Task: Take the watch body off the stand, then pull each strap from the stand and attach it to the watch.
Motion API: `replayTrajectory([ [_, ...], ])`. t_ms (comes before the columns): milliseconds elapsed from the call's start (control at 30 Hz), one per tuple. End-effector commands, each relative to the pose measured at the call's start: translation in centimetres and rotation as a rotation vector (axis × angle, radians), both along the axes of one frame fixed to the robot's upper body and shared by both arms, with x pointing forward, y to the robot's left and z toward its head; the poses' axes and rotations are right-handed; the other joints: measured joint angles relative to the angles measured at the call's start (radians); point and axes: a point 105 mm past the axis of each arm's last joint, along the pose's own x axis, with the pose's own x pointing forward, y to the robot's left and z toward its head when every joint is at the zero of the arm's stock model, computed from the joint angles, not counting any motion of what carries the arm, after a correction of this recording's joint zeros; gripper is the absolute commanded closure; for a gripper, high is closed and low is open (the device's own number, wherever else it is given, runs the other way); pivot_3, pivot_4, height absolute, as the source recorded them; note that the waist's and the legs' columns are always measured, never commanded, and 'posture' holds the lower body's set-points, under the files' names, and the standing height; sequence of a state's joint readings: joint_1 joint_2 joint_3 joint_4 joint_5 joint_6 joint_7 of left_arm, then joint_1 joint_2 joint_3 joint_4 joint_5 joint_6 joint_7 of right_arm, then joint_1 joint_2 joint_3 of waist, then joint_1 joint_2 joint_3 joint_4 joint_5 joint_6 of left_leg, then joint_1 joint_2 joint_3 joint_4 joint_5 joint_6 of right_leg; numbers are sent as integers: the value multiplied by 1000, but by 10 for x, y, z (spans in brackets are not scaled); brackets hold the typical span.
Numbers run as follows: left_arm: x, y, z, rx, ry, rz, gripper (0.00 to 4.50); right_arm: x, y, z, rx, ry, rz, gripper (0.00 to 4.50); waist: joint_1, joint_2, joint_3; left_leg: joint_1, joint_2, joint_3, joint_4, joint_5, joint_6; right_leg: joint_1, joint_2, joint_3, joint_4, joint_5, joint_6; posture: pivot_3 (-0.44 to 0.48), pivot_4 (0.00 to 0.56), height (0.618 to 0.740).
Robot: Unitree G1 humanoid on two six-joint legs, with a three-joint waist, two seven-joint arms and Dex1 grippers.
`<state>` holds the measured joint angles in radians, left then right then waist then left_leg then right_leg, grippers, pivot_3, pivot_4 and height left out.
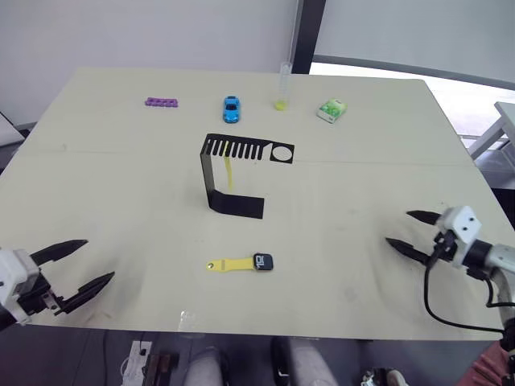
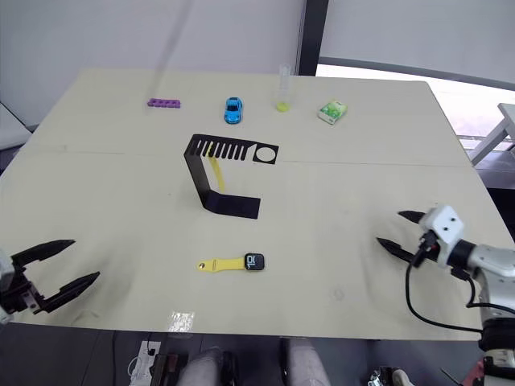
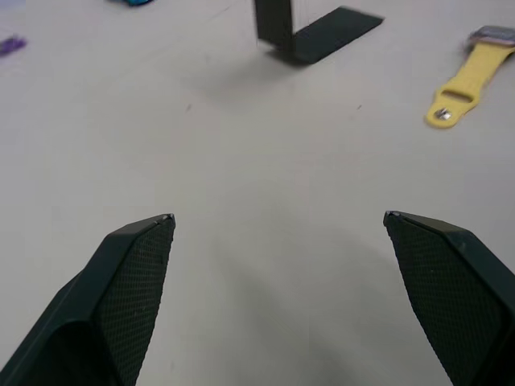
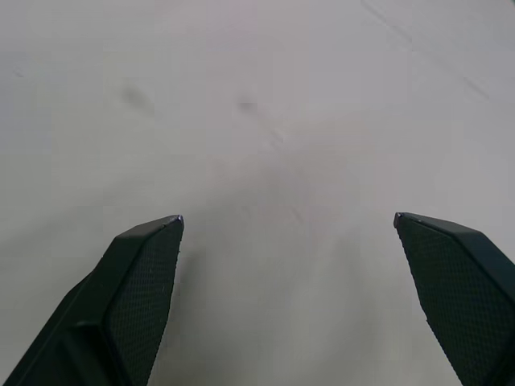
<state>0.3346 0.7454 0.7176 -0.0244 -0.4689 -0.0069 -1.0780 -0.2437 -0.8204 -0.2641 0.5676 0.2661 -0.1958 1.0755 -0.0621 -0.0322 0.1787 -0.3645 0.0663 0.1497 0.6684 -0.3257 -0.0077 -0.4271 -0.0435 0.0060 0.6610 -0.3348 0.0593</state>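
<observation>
The black watch body lies flat on the table in front of the stand, with one yellow strap joined to its left side. The black C-shaped stand is upright mid-table, and a second yellow strap hangs from its slotted top plate. My left gripper is open at the near left edge, well left of the watch. My right gripper is open at the near right, empty. In the left wrist view the strap and stand base lie ahead of the fingers.
Along the table's far side sit a purple block, a blue toy car, a clear tube with a yellow bottom and a green-white packet. The table's front edge runs just below the grippers.
</observation>
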Motion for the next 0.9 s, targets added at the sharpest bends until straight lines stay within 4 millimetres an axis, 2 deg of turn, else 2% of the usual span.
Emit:
replayTrajectory([
  [33,0,6,13,41,-74,51,0,6,-3,12,65,-75,-44,54,-1,0,0,2,0,0,0,0,0,1,0,1,1,0,0,0,150,740],
  [167,2,-9,18,39,-106,27,0,18,29,9,106,-91,47,54,-15,0,0,16,1,0,-4,-1,-3,15,1,0,-1,-1,-1,0,150,740],
  [267,6,-23,27,39,-153,11,0,30,62,12,147,-92,152,54,-22,1,0,16,2,-1,-5,-1,-4,15,1,0,-1,-1,-1,0,150,740],
  [400,10,-50,40,-9,-217,-9,0,44,120,17,202,-65,307,54,-24,2,1,16,2,0,-5,-2,-4,15,1,0,0,-1,-2,0,150,740],
  [500,12,-67,40,-40,-215,8,0,52,165,25,268,-45,399,54,-21,2,1,16,2,-1,-4,-1,-4,15,1,0,0,-1,-1,0,150,740],
  [600,16,-82,44,-101,-244,41,0,53,205,28,277,-22,503,871,-21,2,1,15,2,-1,-4,-2,-4,15,1,0,0,-1,-2,0,150,740],
  [733,20,-102,48,-144,-272,75,0,55,252,29,282,9,591,2932,-18,2,1,13,2,-3,-3,-2,-3,14,1,-2,0,-1,-1,0,150,740],
  [767,21,-108,50,-169,-280,74,0,56,263,31,291,17,606,3212,-19,2,1,13,1,-3,-3,-2,-3,14,1,-1,0,-1,-1,0,150,740],
  [833,23,-119,51,-183,-282,66,0,58,279,38,290,-18,622,4137,-20,2,1,13,1,-3,-3,-2,-3,14,1,-1,0,-1,-1,0,150,740],
  [867,23,-125,50,-175,-273,52,0,60,285,40,291,-28,622,4437,-21,2,1,13,1,-3,-3,-2,-3,14,1,-1,0,-1,-1,0,150,740],
  [900,23,-128,48,-154,-268,46,0,64,290,42,289,-36,615,4437,-21,2,1,13,2,-3,-3,-1,-4,13,1,-2,1,-1,-1,0,150,740],
])
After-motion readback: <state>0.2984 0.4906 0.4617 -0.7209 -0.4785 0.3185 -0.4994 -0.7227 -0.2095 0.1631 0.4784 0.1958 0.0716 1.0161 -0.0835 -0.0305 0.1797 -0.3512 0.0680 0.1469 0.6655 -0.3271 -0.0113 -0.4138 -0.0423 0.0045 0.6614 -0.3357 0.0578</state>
